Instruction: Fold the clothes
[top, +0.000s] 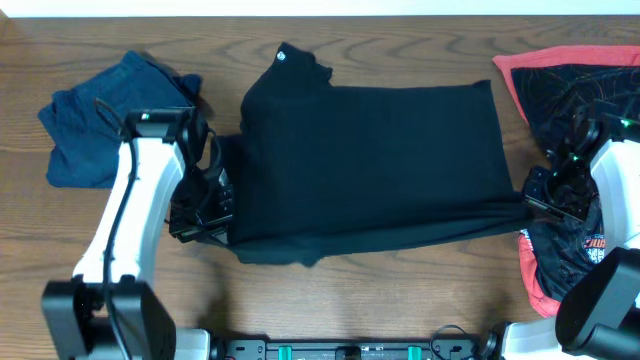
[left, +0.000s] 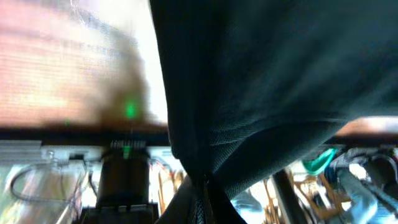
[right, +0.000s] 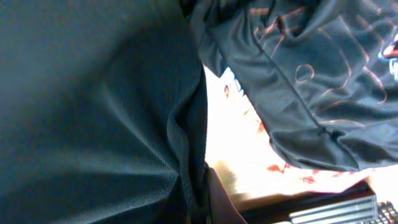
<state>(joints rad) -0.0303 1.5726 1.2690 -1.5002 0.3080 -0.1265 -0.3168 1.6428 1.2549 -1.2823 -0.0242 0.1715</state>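
Mid-table: large black garment (top: 370, 165) spread flat in wide rectangle, white logo mark (top: 282, 56) at far left corner, near edge gathered in folds, drawn taut end to end. Far left, navy blue garment (top: 95, 120) crumpled. Far right, black red-trimmed garment (top: 575, 85), rumpled, printed pattern showing.

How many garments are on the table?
3: a big black garment in the middle, a navy one at far left, a red-trimmed one at far right. Others may hide underneath.
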